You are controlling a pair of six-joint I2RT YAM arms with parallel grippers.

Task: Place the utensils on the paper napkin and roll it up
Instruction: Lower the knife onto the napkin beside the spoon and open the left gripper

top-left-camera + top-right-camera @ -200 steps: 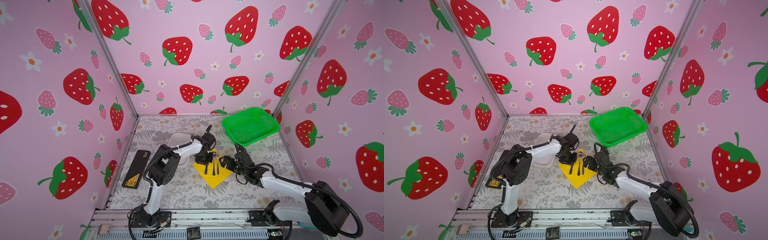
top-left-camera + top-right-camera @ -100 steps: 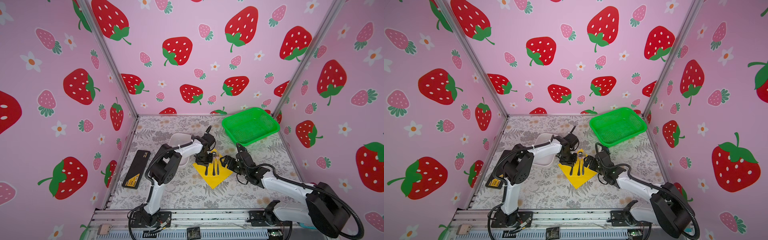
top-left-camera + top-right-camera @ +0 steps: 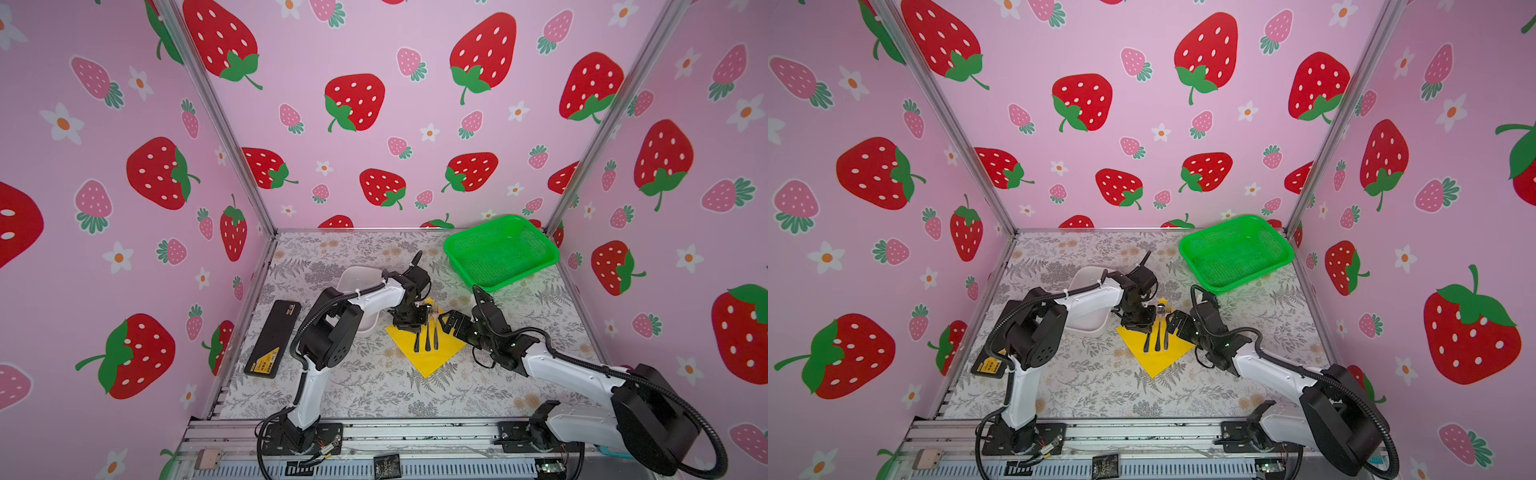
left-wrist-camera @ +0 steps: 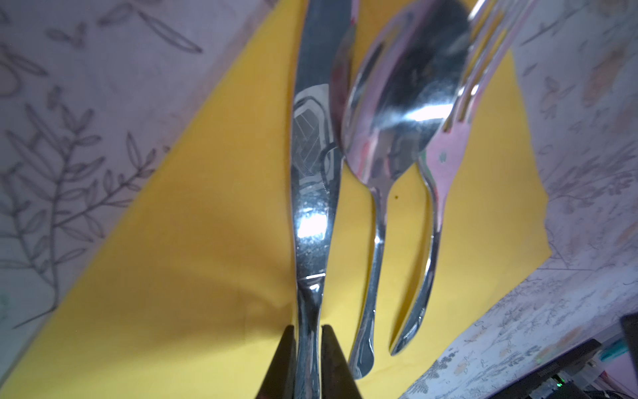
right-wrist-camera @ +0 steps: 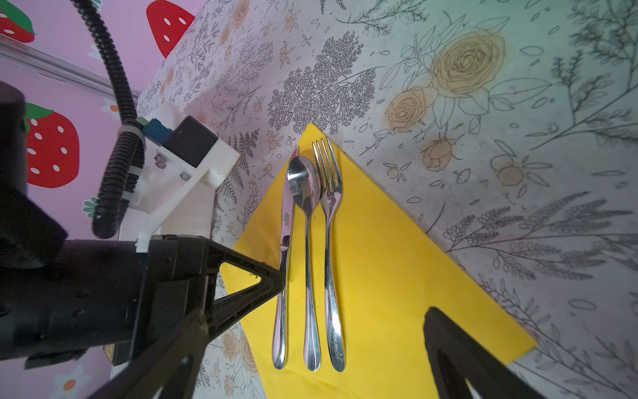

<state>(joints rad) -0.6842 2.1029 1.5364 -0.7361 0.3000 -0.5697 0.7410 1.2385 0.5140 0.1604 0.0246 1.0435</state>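
Observation:
The yellow paper napkin [image 3: 430, 357] [image 3: 1156, 362] lies as a diamond mid-table. The utensils rest on it side by side: knife [image 5: 283, 221], spoon [image 5: 305, 193], fork [image 5: 329, 207]. In both top views they show as dark handles, knife [image 3: 417, 341], spoon [image 3: 427, 338], fork [image 3: 436, 334]. My left gripper [image 4: 308, 345] [image 3: 415, 328] reaches down at the napkin's left side, shut on the knife's handle, with the knife lying flat. My right gripper [image 5: 317, 317] [image 3: 451, 323] hovers wide open over the napkin's right side, touching nothing.
A green mesh basket [image 3: 453, 246] [image 3: 1187, 249] stands at the back right. A white tray [image 3: 353, 274] sits under the left arm. A black box [image 3: 273, 338] lies at the left edge. Floral tablecloth surrounds the napkin.

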